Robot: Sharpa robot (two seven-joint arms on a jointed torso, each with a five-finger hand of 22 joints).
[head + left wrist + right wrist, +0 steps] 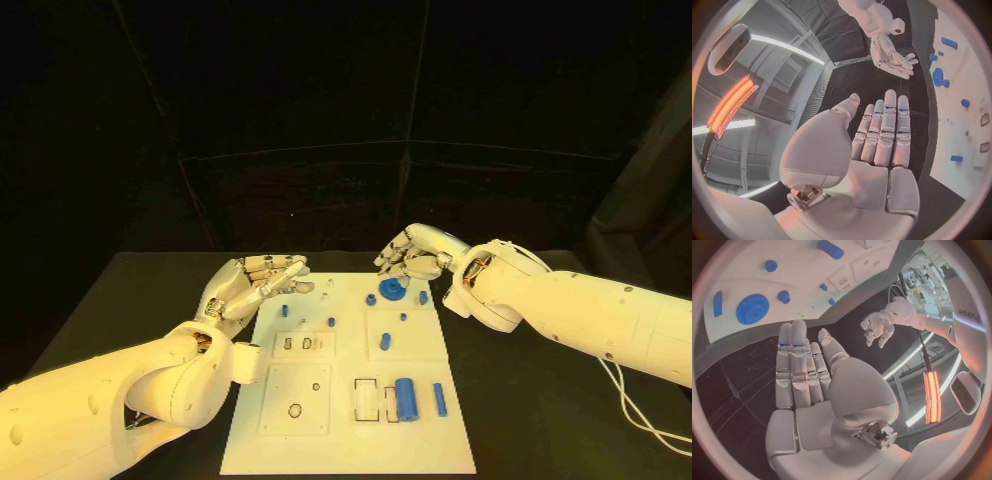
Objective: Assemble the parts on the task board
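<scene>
The white task board lies in the middle of the black table. A blue gear stands near its far edge, with small blue pegs around it and a large blue cylinder nearer me. My left hand hovers at the board's far left corner, fingers straight and apart, holding nothing. My right hand hangs just beyond the far edge above the gear, also empty. The left wrist view shows the flat left hand, the gear and the right hand. The right wrist view shows the flat right hand and the gear.
Bare black table runs along both sides of the board. Rectangular slots and a round hole mark the board's left half. A thin blue pin lies beside the large cylinder. White cables trail at the right edge.
</scene>
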